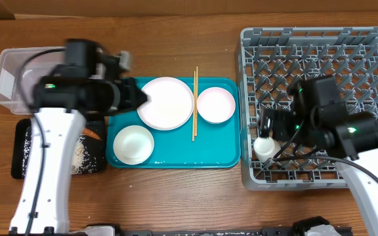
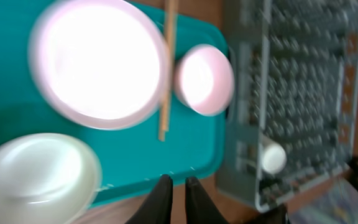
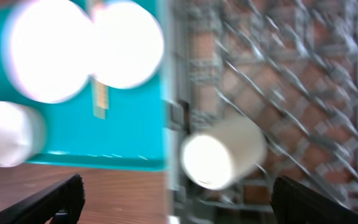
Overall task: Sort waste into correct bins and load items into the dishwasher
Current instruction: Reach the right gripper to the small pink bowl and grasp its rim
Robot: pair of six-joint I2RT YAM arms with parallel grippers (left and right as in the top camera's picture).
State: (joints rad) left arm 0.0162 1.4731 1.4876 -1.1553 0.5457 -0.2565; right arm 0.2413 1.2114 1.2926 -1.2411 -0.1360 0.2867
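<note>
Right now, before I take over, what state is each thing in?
plate: upright on teal tray, looks empty
right bowl: upright on tray, empty
front bowl: upright on tray, empty
chopsticks: lying flat between plate and right bowl
cup: on its side in rack
black tray: holds rice and carrot
left gripper: nearly shut, empty
right gripper: open, empty

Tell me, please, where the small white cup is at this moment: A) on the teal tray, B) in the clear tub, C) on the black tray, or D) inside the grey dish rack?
D: the cup sits inside the grey dish rack, close to its left wall, not on the tray or in either bin.
</note>
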